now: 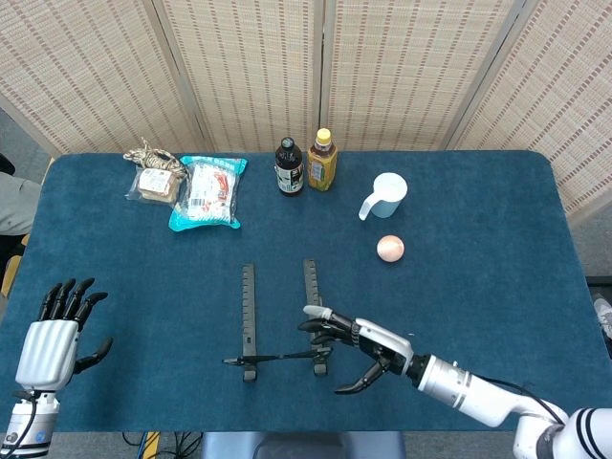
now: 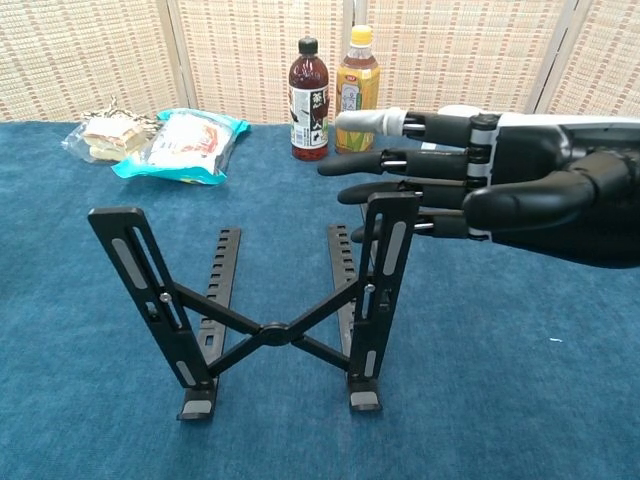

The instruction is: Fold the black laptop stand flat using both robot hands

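The black laptop stand (image 2: 270, 300) sits on the blue surface (image 1: 478, 287) toward the near edge, slightly left of center. It is not flat: in the chest view its two upright arms rise from small feet, tilted outward, joined by crossed bars that meet at a pivot. Two slotted rails lie on the surface behind them, running toward the far side.

The right hand (image 1: 363, 342) reaches in from the right at the level of the stand's right upright. Its fingers (image 2: 410, 160) are stretched out straight and slightly apart, pointing left, with the thumb held apart below, and they hold nothing. The lower fingertips sit at the top of the right upright; whether they touch it I cannot tell.

The left hand (image 1: 53, 339) is at the near left corner, well apart from the stand, palm down, its fingers spread and empty.

At the far side stand a dark bottle (image 1: 289, 166) and a yellow-capped bottle (image 1: 322, 161), just beside each other. Left of them lie a teal snack bag (image 1: 207, 192) and a small clear packet (image 1: 153, 182). To the right are a white cup (image 1: 385, 194) and, nearer, a small pinkish ball (image 1: 390, 249).
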`<state>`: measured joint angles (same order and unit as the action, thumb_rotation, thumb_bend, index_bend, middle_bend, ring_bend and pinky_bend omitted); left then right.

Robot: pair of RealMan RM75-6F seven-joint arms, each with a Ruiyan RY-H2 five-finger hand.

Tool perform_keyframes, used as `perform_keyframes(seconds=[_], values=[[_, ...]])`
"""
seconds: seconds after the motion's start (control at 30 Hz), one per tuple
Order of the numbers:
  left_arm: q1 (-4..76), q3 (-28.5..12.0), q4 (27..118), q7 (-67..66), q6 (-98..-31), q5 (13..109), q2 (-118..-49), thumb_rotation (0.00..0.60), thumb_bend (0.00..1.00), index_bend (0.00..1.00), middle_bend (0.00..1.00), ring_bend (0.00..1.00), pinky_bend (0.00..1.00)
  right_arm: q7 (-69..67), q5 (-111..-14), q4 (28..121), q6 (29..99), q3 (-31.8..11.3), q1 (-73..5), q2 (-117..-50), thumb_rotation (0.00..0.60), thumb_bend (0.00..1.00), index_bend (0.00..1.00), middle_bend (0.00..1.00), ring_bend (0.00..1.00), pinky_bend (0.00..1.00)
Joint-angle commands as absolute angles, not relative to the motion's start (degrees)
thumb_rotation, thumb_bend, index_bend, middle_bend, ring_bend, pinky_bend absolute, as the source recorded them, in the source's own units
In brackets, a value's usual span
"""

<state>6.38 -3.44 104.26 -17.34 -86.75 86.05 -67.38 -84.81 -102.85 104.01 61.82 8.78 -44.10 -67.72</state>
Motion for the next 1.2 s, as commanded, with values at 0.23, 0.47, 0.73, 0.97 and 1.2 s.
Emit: perform_keyframes(seconds=[0.23, 0.47, 0.73, 0.97, 1.2], values=[[6.41, -3.39, 104.14, -17.31, -86.59, 85.90, -67.49, 0.600, 0.22, 0.22, 0.10, 0.03, 0.02, -86.56, -100.24, 100.41, 59.27, 7.94, -45.65, -71.01, 0.600, 0.00, 0.00, 0.15, 0.10, 0.17], [6.35, -3.33, 104.17, -17.45, -86.58, 85.79, -67.50, 0.600, 0.22, 0.22, 0.10, 0.03, 0.02, -88.32, -99.06, 97.23, 56.67, 8.21, -46.80, -74.53, 0.600, 0.00, 0.00, 0.15, 0.10, 0.17], [6.45, -3.41, 104.08, -17.65, -86.33, 85.43, -67.61, 0.600, 0.22, 0.22, 0.10, 0.03, 0.02, -92.03, -98.83, 94.15, 54.74, 10.03, -47.30, -77.59, 0.600, 0.00, 0.00, 0.15, 0.10, 0.17], [6.77, -3.52, 103.89, -17.74, -85.88, 85.24, -67.85, 0.600, 0.22, 0.22, 0.10, 0.03, 0.02, -95.14, -98.45, 92.47, 53.91, 11.33, -47.46, -78.96, 0.600, 0.00, 0.00, 0.15, 0.10, 0.17], [6.85, -3.55, 103.70, -17.64, -85.77, 85.08, -67.97, 0.600, 0.22, 0.22, 0.10, 0.03, 0.02, -97.95, -98.53, 91.46, 53.57, 12.25, -47.76, -80.16, 0.600, 0.00, 0.00, 0.15, 0.10, 0.17]])
